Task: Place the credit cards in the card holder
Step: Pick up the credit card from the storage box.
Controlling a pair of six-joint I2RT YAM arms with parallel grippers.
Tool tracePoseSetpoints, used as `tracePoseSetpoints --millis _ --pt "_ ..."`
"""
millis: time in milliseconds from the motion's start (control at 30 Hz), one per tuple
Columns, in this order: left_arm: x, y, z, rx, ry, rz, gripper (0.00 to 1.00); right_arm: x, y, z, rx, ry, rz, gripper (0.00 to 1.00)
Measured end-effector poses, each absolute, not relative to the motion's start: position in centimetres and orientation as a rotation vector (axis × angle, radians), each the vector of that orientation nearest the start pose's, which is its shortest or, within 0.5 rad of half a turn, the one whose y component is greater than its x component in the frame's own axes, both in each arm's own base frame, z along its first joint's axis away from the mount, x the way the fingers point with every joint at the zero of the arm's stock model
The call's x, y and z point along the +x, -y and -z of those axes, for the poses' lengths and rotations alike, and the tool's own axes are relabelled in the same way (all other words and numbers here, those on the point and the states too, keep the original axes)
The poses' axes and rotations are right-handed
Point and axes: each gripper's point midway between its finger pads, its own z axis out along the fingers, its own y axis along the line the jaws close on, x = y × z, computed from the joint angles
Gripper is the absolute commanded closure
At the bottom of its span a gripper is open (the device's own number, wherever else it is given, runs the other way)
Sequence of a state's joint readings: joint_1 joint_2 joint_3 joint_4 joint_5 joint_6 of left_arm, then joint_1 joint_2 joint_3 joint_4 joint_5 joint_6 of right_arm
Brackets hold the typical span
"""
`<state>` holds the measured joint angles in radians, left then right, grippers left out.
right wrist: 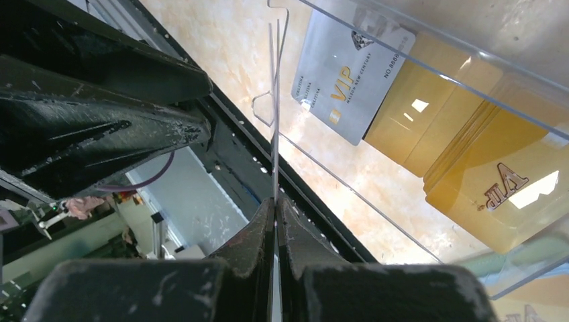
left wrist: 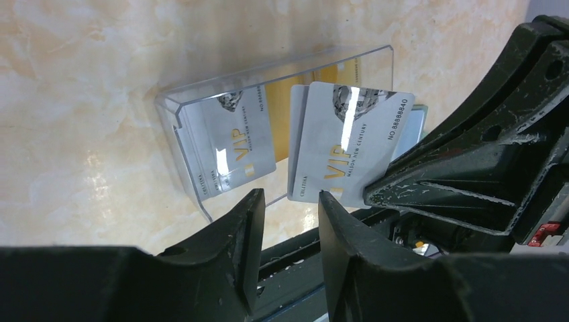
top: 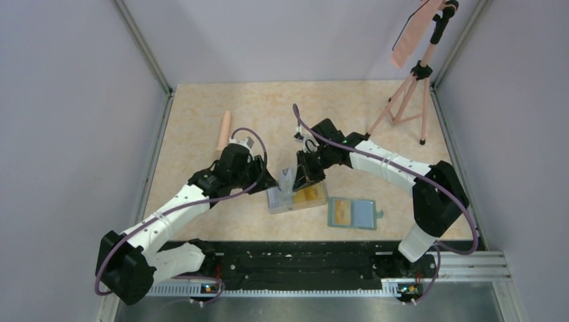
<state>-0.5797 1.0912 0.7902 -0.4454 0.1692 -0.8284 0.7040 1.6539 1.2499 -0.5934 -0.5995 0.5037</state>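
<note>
Little of the job looks done. The right gripper (right wrist: 276,201) is clenched on the edges of two silver VIP cards (left wrist: 345,144) and holds them upright above the clear plastic box (left wrist: 174,107). The left gripper (left wrist: 288,201) is released. Its jaws stand apart just below the cards' lower corner, gripping nothing.

More silver cards (right wrist: 349,74) and a stack of gold cards (right wrist: 470,168) lie in the box, not yet moved. The card holder (top: 362,215) lies open on the table to the right of the box, apart from both grippers (a yellowish card seems to sit in its left page, too small to be sure).

A tripod (top: 409,94) and a pink stick (top: 223,131) stand well clear. The closest things in the way, I judge, are the left fingers (left wrist: 248,221) and the box wall.
</note>
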Motion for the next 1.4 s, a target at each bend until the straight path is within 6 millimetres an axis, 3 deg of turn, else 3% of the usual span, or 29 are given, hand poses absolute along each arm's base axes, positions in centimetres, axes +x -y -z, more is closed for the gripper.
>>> tracePoseSetpoints --millis 433,900,1033,1100,1200,1400 --pt "22.3 21.3 -12.9 -0.295 -2.544 0.833 0.6 19.7 -32.6 -10.4 -0.519 -2.808 -1.196 1.0" --pt "21.4 21.1 -10.7 -0.284 -2.644 0.781 0.61 20.0 -34.5 -7.2 -0.517 -2.839 -1.198 1.0" --pt "21.3 21.0 -10.6 -0.283 -2.649 0.777 0.61 20.1 -34.2 -6.8 -0.528 -2.849 -1.152 0.71" --pt "21.3 21.0 -10.6 -0.283 -2.653 0.774 0.61 20.0 -33.9 -6.5 -0.537 -2.86 -1.12 0.61" --pt "21.3 21.0 -10.2 -0.285 -2.666 0.766 0.61 20.0 -33.5 -6.1 -0.537 -2.873 -1.072 0.55" --pt "21.2 21.0 -9.7 -0.286 -2.685 0.76 0.61 20.2 -33.1 -5.8 -0.534 -2.879 -1.017 0.54"
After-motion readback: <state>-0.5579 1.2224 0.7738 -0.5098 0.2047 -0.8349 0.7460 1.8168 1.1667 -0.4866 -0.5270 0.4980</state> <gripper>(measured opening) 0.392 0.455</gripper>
